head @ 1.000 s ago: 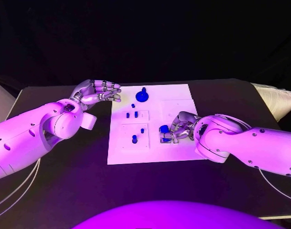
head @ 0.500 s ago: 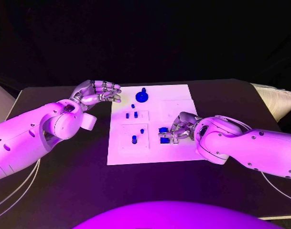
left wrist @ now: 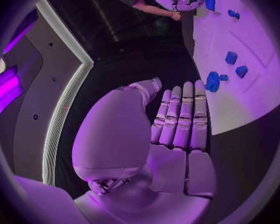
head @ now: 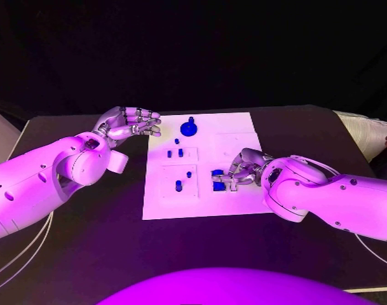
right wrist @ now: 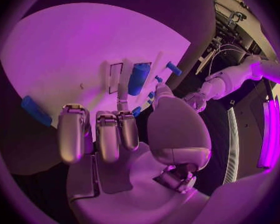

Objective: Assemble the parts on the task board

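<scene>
- The white rectangular task board (head: 203, 206) has a bare near strip and bare far-right corner.
- Small blue upright parts (head: 178, 153) crowd its left half; a round blue knob (head: 189, 128) stands at the far edge.
- The silver right hand (head: 239, 170) covers the right-middle, over blue blocks (head: 218, 180).
- The silver left hand (head: 131, 122) hovers beside the far-left corner.

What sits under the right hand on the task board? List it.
Under the right hand, blue parts lie on the white task board; the right wrist view shows a blue cylinder lying on its side before the fingers. Anything beneath the palm itself is covered.
</scene>
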`<state>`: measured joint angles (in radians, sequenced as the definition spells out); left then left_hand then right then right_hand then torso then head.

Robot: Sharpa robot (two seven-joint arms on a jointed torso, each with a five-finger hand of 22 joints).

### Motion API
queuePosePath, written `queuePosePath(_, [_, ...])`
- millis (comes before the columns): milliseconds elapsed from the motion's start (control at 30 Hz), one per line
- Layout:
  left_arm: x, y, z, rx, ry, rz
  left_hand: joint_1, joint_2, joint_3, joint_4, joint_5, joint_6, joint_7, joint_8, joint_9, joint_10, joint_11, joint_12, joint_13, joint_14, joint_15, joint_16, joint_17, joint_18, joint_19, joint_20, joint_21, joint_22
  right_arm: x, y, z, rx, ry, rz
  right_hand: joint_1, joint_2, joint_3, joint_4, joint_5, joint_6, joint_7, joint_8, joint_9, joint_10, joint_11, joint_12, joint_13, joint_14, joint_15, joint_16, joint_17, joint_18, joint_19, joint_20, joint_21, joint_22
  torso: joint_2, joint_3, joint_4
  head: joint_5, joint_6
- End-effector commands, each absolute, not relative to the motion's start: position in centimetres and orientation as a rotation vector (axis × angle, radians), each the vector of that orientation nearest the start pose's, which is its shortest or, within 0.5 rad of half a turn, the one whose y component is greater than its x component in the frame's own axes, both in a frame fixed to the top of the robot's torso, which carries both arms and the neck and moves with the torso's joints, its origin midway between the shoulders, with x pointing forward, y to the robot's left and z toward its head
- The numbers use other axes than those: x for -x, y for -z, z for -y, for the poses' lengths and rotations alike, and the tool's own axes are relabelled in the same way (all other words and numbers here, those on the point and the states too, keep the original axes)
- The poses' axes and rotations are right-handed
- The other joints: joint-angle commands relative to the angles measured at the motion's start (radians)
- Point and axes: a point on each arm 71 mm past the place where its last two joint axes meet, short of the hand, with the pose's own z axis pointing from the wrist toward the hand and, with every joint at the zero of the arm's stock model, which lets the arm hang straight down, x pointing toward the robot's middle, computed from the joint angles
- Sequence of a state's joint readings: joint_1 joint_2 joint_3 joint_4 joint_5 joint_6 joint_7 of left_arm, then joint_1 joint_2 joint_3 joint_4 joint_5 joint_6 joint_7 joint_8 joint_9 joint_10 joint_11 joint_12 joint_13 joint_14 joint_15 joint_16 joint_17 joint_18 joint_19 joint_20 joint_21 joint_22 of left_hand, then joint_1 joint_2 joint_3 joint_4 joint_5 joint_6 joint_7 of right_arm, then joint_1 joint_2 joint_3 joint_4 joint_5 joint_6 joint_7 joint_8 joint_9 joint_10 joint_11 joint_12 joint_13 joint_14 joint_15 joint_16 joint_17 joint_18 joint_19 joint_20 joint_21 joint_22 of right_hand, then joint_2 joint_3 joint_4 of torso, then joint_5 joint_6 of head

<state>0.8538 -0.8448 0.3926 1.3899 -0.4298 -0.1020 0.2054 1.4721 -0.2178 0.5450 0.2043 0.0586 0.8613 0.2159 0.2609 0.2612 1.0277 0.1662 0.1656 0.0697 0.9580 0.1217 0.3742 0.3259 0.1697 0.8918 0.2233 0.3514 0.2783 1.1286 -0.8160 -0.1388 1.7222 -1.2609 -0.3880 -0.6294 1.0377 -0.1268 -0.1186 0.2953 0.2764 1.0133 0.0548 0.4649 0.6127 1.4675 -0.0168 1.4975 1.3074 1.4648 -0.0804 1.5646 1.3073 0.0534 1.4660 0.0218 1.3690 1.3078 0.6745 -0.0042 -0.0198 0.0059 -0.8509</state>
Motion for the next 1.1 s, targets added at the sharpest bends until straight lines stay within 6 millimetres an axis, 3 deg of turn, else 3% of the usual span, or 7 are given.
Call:
queuePosePath(33, [-49.5,21.3,-25.7,0.977,1.473,-1.544,0.001,0.005,0.000,0.004,0.002,0.003,0.008,-0.004,-0.001,-0.001,0.004,-0.005,0.001,0.008,0.001,-0.003,0.001,0.010,0.007,0.001,-0.006,-0.001,-41.6,24.5,16.3,-0.256,-0.521,-1.975,0.075,0.015,0.025,-0.002,0.003,-0.008,-0.003,0.004,0.002,0.059,-0.004,0.003,0.205,0.106,-0.005,0.006,0.263,-0.013,0.069,-0.003,0.004,0.164,0.000,0.0000,-0.0001,0.001,0.000])
queuePosePath(300, [-49.5,21.3,-25.8,0.976,1.473,-1.540,0.001,0.005,0.000,0.004,0.002,0.003,0.008,-0.004,-0.001,-0.001,0.004,-0.005,0.001,0.008,0.001,-0.003,0.001,0.010,0.007,0.001,-0.006,-0.001,-41.1,23.8,17.6,-0.318,-0.624,-1.942,0.177,0.013,0.058,-0.003,-0.013,-0.015,-0.001,-0.004,-0.002,0.063,-0.003,0.009,0.212,0.106,-0.004,0.006,0.263,-0.013,0.069,-0.004,0.004,0.166,0.000,0.0004,-0.0032,0.002,0.002])
queuePosePath(533, [-49.5,21.2,-25.8,0.976,1.474,-1.531,0.001,0.005,0.000,0.006,0.002,0.003,0.008,-0.005,-0.002,-0.002,0.003,-0.005,0.001,0.009,0.001,-0.005,0.003,0.011,0.009,0.002,-0.008,-0.002,-41.6,22.0,20.6,-0.406,-0.647,-1.911,0.226,0.024,0.094,-0.004,0.029,-0.049,0.019,-0.055,-0.029,0.075,0.013,0.028,0.227,0.106,0.008,0.006,0.263,-0.017,0.073,0.004,0.020,0.176,-0.001,-0.0006,-0.0040,-0.009,0.007])
queuePosePath(667, [-49.5,21.1,-25.9,0.977,1.472,-1.527,0.001,0.005,0.000,0.006,0.002,0.003,0.008,-0.005,-0.002,-0.002,0.003,-0.005,0.001,0.009,0.001,-0.005,0.003,0.011,0.009,0.002,-0.008,-0.002,-42.3,21.2,23.4,-0.446,-0.594,-1.925,0.261,0.026,0.117,-0.008,0.028,-0.060,0.031,-0.097,-0.051,0.079,0.024,0.035,0.233,0.106,0.018,0.006,0.263,-0.019,0.075,0.012,0.030,0.182,-0.002,-0.0012,-0.0057,-0.022,0.011])
queuePosePath(733, [-49.5,21.1,-26.0,0.979,1.471,-1.524,0.001,0.005,0.000,0.006,0.002,0.003,0.008,-0.005,-0.002,-0.002,0.003,-0.005,0.001,0.009,0.001,-0.005,0.003,0.011,0.009,0.002,-0.008,-0.002,-42.6,21.1,24.9,-0.456,-0.545,-1.946,0.282,0.022,0.139,-0.007,-0.002,-0.052,0.033,-0.114,-0.062,0.079,0.026,0.034,0.232,0.106,0.020,0.006,0.263,-0.019,0.075,0.015,0.031,0.184,-0.002,-0.0018,-0.0089,-0.025,0.013])
queuePosePath(933, [-49.4,21.1,-26.0,0.981,1.471,-1.522,0.001,0.005,0.000,0.006,0.002,0.003,0.008,-0.005,-0.002,-0.002,0.003,-0.005,0.001,0.009,0.001,-0.005,0.003,0.011,0.009,0.002,-0.008,-0.002,-43.0,21.4,28.4,-0.424,-0.394,-1.999,0.306,0.014,0.167,-0.007,0.000,-0.034,0.032,-0.129,-0.074,0.079,0.025,0.033,0.232,0.106,0.020,0.006,0.263,-0.021,0.076,0.017,0.041,0.189,-0.003,-0.0029,-0.0125,-0.031,0.012])
queuePosePath(1100, [-49.4,21.1,-26.0,0.982,1.471,-1.522,0.001,0.005,0.000,0.007,0.002,0.003,0.008,-0.005,-0.002,-0.001,0.003,-0.004,0.002,0.009,0.001,-0.006,0.005,0.011,0.010,0.002,-0.009,-0.003,-42.7,21.9,29.8,-0.395,-0.307,-2.034,0.316,0.010,0.184,-0.007,-0.002,-0.016,0.028,-0.135,-0.081,0.081,0.022,0.036,0.235,0.106,0.018,0.006,0.263,-0.022,0.077,0.017,0.047,0.193,-0.005,-0.0038,-0.0151,-0.034,0.012])
